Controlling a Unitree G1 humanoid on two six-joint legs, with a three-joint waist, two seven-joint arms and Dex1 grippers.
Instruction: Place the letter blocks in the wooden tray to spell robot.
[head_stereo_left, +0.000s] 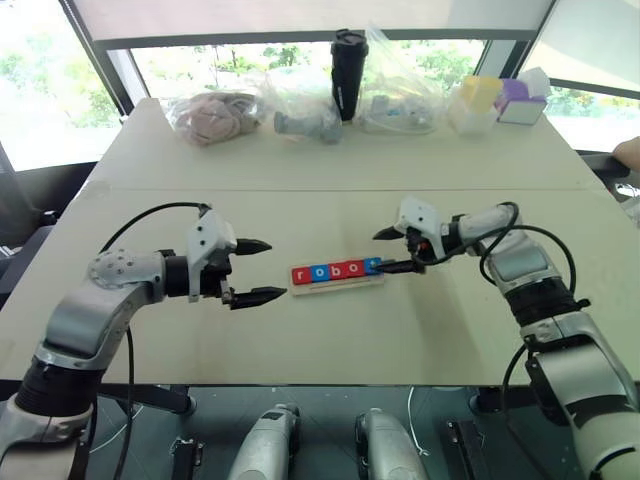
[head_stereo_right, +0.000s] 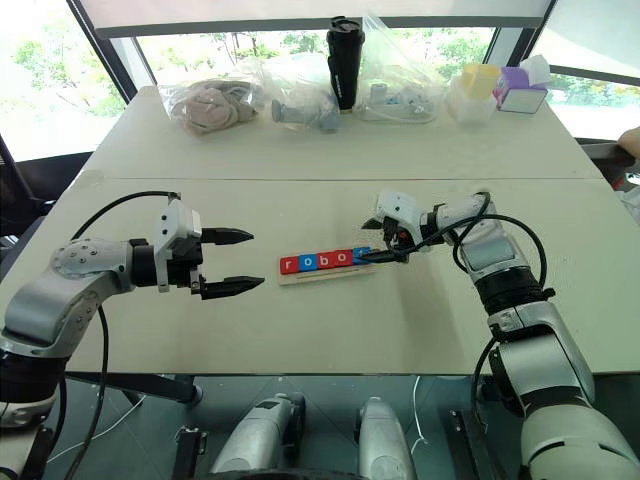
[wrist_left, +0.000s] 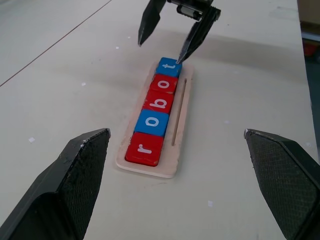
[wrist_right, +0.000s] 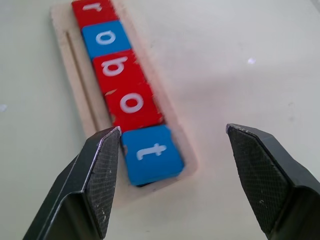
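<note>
Five letter blocks (wrist_left: 157, 102) lie in a row in the wooden tray (wrist_left: 181, 107) at mid-table and read r, o, b, o, t. Red r is at the left end. The blue t block (wrist_right: 150, 152) is at the right end, slightly askew. My right gripper (head_stereo_left: 382, 252) hovers open at that right end. One of its fingers (wrist_right: 102, 165) stands close beside the t block, and nothing is held. My left gripper (head_stereo_left: 275, 268) hangs wide open just left of the tray, apart from it, with nothing between its fingers.
Along the table's far edge stand clear plastic bags (head_stereo_left: 215, 115), a black tumbler (head_stereo_left: 349, 72) and pastel yellow and purple boxes (head_stereo_left: 500, 100). A person's hand (head_stereo_left: 630, 152) shows at the right edge. A seam (head_stereo_left: 300, 190) runs across the tabletop behind the tray.
</note>
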